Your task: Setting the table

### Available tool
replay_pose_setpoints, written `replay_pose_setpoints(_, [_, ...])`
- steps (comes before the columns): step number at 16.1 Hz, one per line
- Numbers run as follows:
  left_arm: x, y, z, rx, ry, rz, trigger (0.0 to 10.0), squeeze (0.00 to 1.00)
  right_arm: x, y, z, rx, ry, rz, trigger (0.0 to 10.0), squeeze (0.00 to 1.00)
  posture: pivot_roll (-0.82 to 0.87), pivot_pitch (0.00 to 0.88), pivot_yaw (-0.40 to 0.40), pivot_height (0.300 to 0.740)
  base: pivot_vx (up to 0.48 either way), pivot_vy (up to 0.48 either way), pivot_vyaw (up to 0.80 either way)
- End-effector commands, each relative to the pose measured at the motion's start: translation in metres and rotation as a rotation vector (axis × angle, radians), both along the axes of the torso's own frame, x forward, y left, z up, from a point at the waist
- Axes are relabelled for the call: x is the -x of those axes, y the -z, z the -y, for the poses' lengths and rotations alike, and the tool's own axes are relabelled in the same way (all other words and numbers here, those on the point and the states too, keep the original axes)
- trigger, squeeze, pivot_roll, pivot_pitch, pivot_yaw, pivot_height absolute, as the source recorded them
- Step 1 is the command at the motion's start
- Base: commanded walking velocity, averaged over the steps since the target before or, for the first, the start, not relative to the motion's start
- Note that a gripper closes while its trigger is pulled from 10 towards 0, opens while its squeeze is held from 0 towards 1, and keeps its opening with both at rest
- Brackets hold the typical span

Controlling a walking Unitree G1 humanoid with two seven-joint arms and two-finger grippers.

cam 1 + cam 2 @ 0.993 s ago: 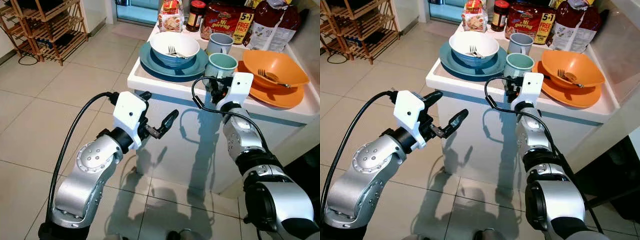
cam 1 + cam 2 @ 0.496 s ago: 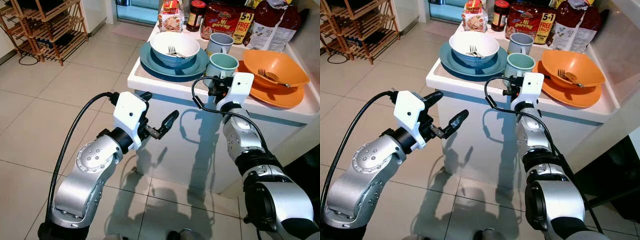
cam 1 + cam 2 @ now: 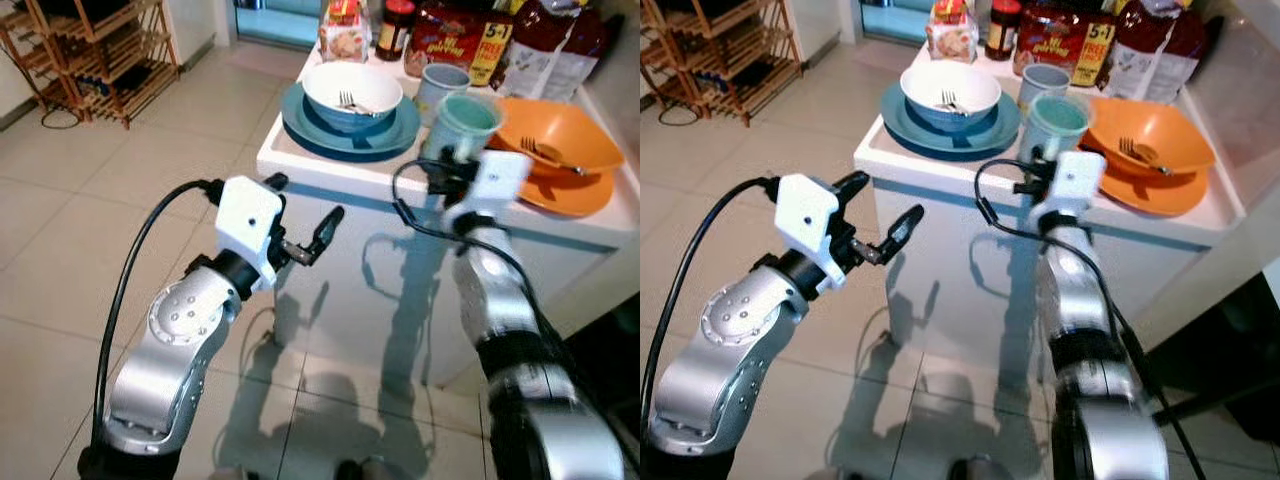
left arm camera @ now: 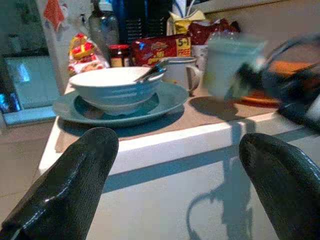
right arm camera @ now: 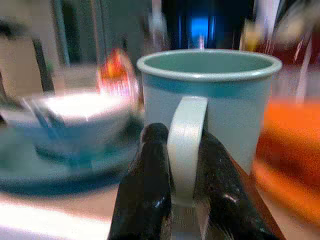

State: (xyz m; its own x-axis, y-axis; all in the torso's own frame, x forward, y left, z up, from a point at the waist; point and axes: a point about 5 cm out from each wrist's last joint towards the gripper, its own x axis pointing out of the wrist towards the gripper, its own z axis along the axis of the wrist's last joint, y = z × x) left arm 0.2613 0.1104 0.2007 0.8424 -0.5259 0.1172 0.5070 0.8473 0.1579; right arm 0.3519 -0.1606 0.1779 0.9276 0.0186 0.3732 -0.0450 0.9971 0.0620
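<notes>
Our right gripper pinches the pale teal ceramic mug by its handle near the tabletop's front edge. It looks rigid, breakable and likely to swing. Our left gripper hovers with fingers apart.

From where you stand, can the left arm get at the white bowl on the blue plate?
Probably yes. The left gripper hangs with open jaws short of the counter edge, and the white bowl sits near that corner with nothing between. The right gripper is busy pinching the teal mug handle.

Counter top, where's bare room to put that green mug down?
Free: the front of the counter, in the gap between the blue plate and the orange plate. Crowded: the back, with the grey mug, jar and packets.
</notes>
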Motion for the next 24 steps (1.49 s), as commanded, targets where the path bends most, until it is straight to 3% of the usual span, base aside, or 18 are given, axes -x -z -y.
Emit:
replay_pose_setpoints(1, [0.004, -0.001, -0.001, -0.005, 0.0, 0.01, 10.0, 0.0, 0.007, -0.027, -0.001, 0.017, -0.015, 0.118, 0.0, 0.0, 0.04, 0.094, -0.066, 0.74, 0.0, 0.0, 0.0])
replay_pose_setpoints(2, [0.005, -0.002, -0.002, -0.003, -0.002, 0.016, 10.0, 0.0, 0.015, -0.034, -0.002, 0.031, -0.028, 0.158, 0.0, 0.0, 0.03, 0.095, -0.065, 0.74, 0.0, 0.0, 0.0])
replay_pose_setpoints(3, [0.01, -0.001, -0.005, 0.023, 0.001, 0.014, 10.0, 0.0, 0.044, -0.049, -0.009, 0.089, -0.138, 0.24, 2.4, 0.0, 0.03, 0.098, -0.059, 0.74, 0.0, -0.446, 0.0])
replay_pose_setpoints(4, [0.013, 0.001, -0.005, 0.015, 0.004, 0.014, 10.0, 0.0, 0.063, -0.042, -0.019, 0.094, -0.326, 0.184, 10.0, 0.0, 0.03, 0.098, -0.057, 0.74, 0.0, -0.48, 0.0])
replay_pose_setpoints(5, [0.013, 0.001, -0.005, 0.012, 0.004, 0.014, 10.0, 0.0, 0.068, -0.038, -0.022, 0.095, -0.394, 0.146, 10.0, 0.0, 0.02, 0.099, -0.057, 0.74, 0.0, -0.48, 0.0])
replay_pose_setpoints(6, [0.012, 0.004, -0.007, -0.011, -0.016, 0.012, 10.0, 0.0, 0.077, -0.03, -0.022, 0.158, -0.441, 0.093, 10.0, 0.0, 0.01, 0.094, -0.057, 0.74, 0.0, -0.48, 0.0])
replay_pose_setpoints(11, [0.003, 0.0, -0.01, -0.01, -0.126, 0.029, 10.0, 0.0, 0.087, -0.019, -0.018, 0.169, -0.41, 0.002, 10.0, 0.0, 0.02, 0.079, -0.052, 0.74, 0.0, -0.48, 0.0])
replay_pose_setpoints(15, [0.004, 0.005, -0.008, -0.027, -0.111, 0.019, 10.0, 0.0, 0.097, -0.01, -0.024, 0.226, -0.418, -0.016, 10.0, 0.0, 0.0, 0.079, -0.036, 0.74, 0.0, -0.48, 0.0])
replay_pose_setpoints(19, [0.009, 0.005, -0.008, -0.015, -0.127, 0.021, 10.0, 0.0, 0.102, -0.011, -0.021, 0.159, -0.436, -0.043, 10.0, 0.0, 0.0, 0.079, -0.064, 0.74, 0.0, -0.48, 0.0])
replay_pose_setpoints(22, [0.01, 0.006, -0.006, -0.021, -0.129, 0.018, 10.0, 0.0, 0.109, -0.01, -0.024, 0.214, -0.468, -0.036, 10.0, 0.0, 0.02, 0.093, -0.068, 0.74, 0.0, -0.48, 0.0])
replay_pose_setpoints(23, [0.008, 0.005, -0.008, -0.025, -0.159, 0.021, 10.0, 0.0, 0.105, -0.007, -0.019, 0.16, -0.37, -0.054, 10.0, 0.0, 0.01, 0.103, -0.055, 0.74, 0.0, -0.48, 0.0])
replay_pose_setpoints(24, [0.007, 0.005, -0.011, -0.014, -0.187, 0.023, 10.0, 0.0, 0.106, -0.007, -0.022, 0.143, -0.361, -0.058, 10.0, 0.0, -0.01, 0.101, -0.042, 0.74, 0.0, -0.48, 0.0])
